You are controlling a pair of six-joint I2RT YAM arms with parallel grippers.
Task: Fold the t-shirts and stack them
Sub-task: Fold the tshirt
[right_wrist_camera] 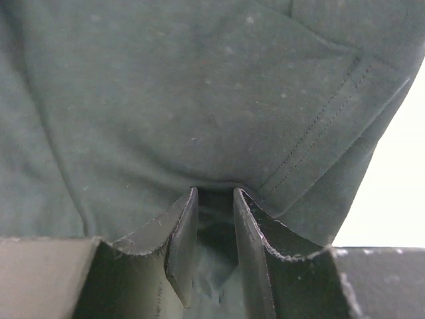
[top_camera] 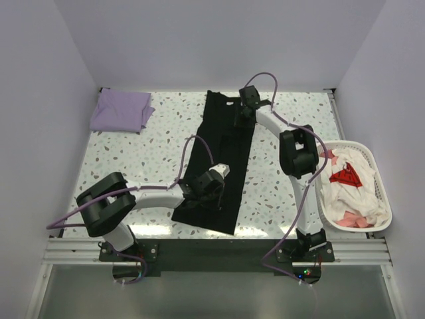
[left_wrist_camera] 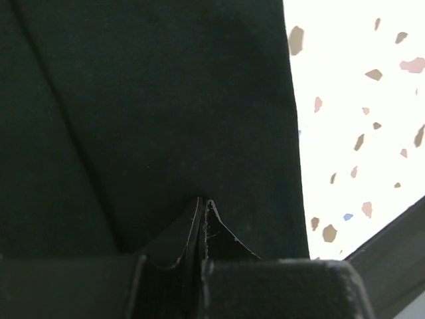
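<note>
My left gripper (left_wrist_camera: 202, 203) clamps the near end of the black t-shirt (top_camera: 222, 143); my right gripper (right_wrist_camera: 214, 193) pinches its far end.

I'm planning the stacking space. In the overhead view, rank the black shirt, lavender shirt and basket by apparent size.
Largest: black shirt, spread long.
Next: basket, close behind and not clearly smaller.
Smallest: lavender shirt, folded.
</note>
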